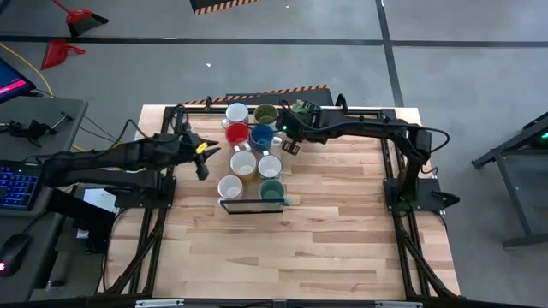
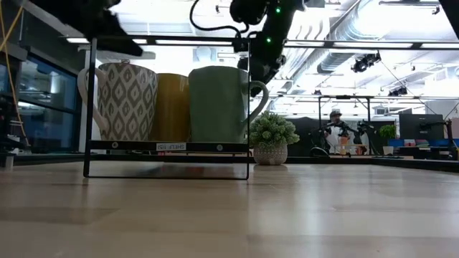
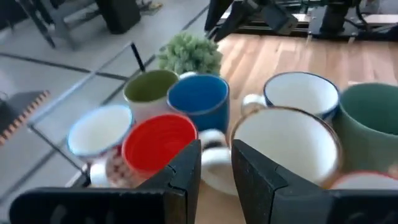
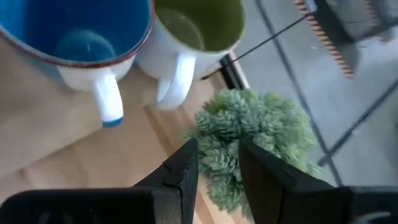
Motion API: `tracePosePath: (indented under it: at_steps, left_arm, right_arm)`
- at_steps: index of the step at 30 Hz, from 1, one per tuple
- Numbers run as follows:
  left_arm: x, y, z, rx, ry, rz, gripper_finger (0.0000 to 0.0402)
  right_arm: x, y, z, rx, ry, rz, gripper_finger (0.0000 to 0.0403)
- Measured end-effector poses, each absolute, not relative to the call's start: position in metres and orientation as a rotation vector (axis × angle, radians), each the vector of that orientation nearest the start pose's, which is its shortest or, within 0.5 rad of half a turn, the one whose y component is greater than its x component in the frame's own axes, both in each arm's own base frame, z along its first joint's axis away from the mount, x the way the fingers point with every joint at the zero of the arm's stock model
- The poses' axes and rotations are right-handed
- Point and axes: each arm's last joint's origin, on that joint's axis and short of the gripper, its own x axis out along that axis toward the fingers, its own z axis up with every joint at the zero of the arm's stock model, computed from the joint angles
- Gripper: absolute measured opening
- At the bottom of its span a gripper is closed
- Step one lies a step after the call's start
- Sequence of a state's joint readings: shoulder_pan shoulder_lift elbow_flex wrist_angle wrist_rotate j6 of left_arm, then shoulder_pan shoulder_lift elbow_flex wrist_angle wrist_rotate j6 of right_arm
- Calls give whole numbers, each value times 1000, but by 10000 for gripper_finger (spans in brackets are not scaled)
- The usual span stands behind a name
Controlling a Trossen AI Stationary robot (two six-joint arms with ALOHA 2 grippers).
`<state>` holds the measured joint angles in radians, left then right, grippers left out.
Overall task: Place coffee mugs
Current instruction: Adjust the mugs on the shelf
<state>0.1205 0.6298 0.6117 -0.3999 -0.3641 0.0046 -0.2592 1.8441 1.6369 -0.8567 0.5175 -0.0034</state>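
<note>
Eight coffee mugs (image 1: 252, 160) stand clustered near the back middle of the wooden surface (image 1: 325, 231), inside a thin black wire frame (image 1: 252, 205). From above they form two columns: at the back a white mug (image 1: 237, 113) beside an olive green mug (image 1: 265, 114); next a red mug (image 1: 237, 133) beside a blue mug (image 1: 262, 138); then a cream mug (image 1: 243, 162) beside another white one (image 1: 270, 165); and at the front a white mug (image 1: 229, 186) beside a teal mug (image 1: 271, 190). In the low view the front white mug shows a grey diamond pattern and the teal mug stands to its right with its handle turned outward. The left hand (image 1: 202, 162) hangs just beside the cluster on its left, level with the red and cream mugs; its fingers (image 3: 186, 174) stand a little apart with nothing between them, touching no mug. The right hand (image 1: 289, 147) hovers just to the right of the blue mug, also released, its two fingers (image 4: 183, 168) parted with only air in the gap. A small green potted plant (image 4: 255, 140) lies directly ahead of that hand in its wrist view, near the handles of the blue and olive green mugs. A person (image 2: 336, 129) shows far back in the room.
</note>
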Motion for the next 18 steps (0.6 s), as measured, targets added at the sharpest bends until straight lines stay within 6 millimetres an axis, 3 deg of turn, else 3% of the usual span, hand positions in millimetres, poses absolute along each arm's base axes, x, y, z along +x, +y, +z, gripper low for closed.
tracePosePath:
  at_steps: [5,13,18]
  left_arm:
    - [153,39,269,111,474,606,78]
    - [154,72,270,99,560,835,78]
    - [157,98,268,62,639,743,78]
  right_arm:
    - [368,-138,285,-75,1061,-595,103]
    - [363,-170,289,-32,977,-567,103]
    - [364,-172,291,-27,951,-523,103]
